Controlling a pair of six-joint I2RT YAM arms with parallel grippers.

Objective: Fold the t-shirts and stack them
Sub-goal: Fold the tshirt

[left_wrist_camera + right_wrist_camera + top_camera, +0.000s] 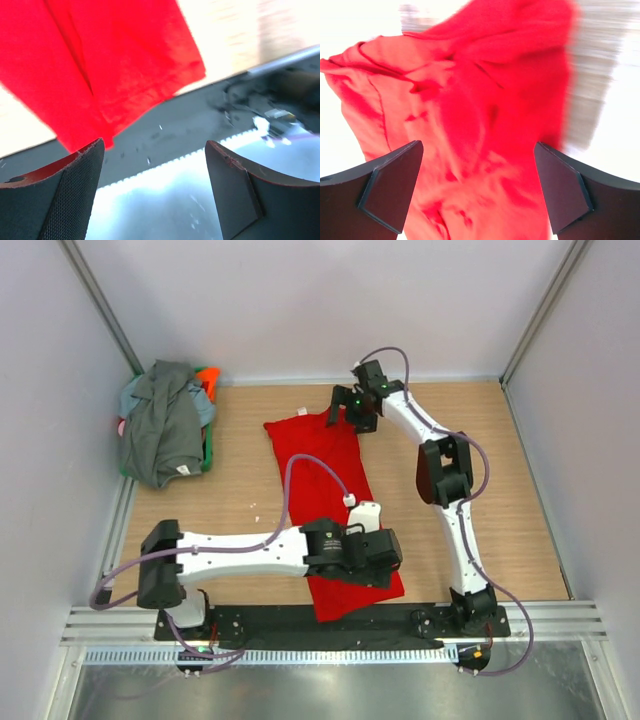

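A bright red t-shirt lies as a long narrow strip down the middle of the wooden table, its near end reaching the black base rail. My left gripper hovers over that near end, open. In the left wrist view the left gripper has nothing between its fingers, and the red hem lies beyond them. My right gripper is at the shirt's far end, open. In the right wrist view the right gripper is over rumpled red cloth. More t-shirts are heaped at the back left, a dark grey one on top.
Orange cloth, light blue and green edges show around the heap in the back left corner. White walls with metal posts close in the table on three sides. The black base rail and a metal ledge run along the near edge.
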